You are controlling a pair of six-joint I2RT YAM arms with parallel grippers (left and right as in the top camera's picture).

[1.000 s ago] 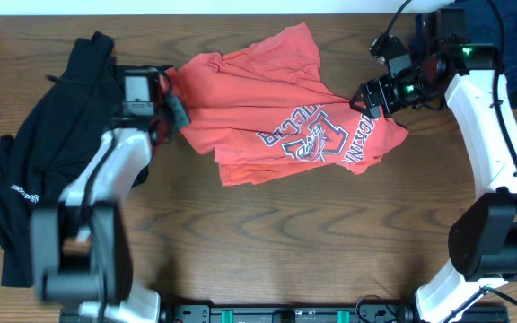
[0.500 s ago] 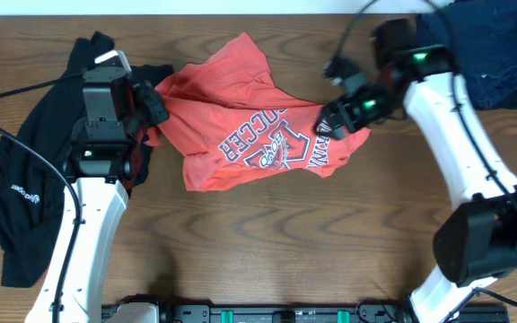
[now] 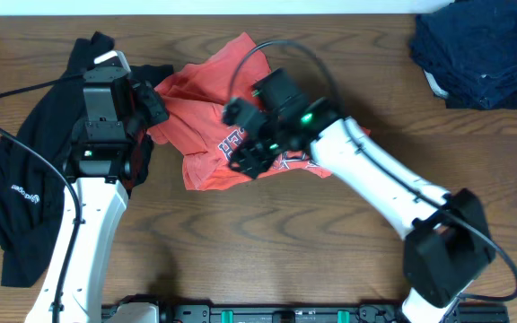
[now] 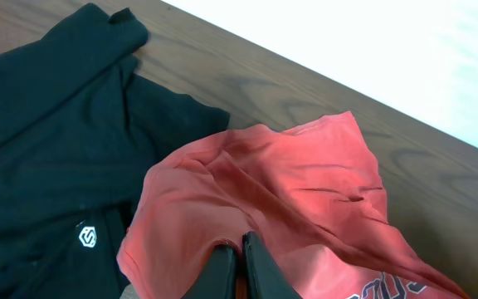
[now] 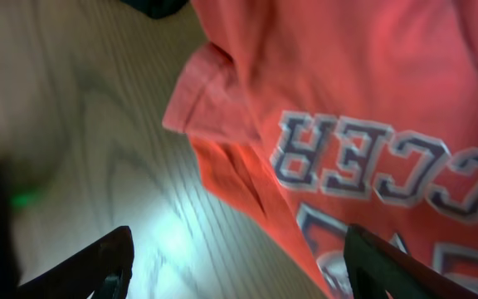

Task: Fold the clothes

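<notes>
Nearest to the robot's bases, the wooden table point(image 3: 267, 260) is brown, with a clear grain. A little farther in, the right arm reaches across the middle of the table. The right gripper point(image 3: 248, 160) hangs over the lower part of the red-orange T-shirt point(image 3: 200, 135), close to its bottom hem. In the right wrist view the two fingers point(image 5: 110, 262) are spread wide apart with nothing between them. Below them I see the shirt's hem and bare wood. This view is blurred, so I cannot tell if the fingers touch the cloth.

The T-shirt lies crumpled in the centre of the table, a little to the left. Its white-and-dark lettering point(image 5: 363, 166) faces up and is partly covered by the right arm in the overhead view. At the shirt's left edge is the left gripper point(image 3: 157, 109). In the left wrist view its fingers point(image 4: 222, 264) are pressed together and pinch a fold of the red fabric point(image 4: 297, 199).

Beside the shirt, to the left, the black top point(image 3: 34, 152) is spread loosely from the near left side up to the far edge. The T-shirt's edge lies over part of it. A small white logo point(image 4: 87, 237) shows on the black cloth.

Farthest away, in the far right corner, a dark blue cloth pile point(image 3: 483, 49) rests well apart from both garments.
</notes>
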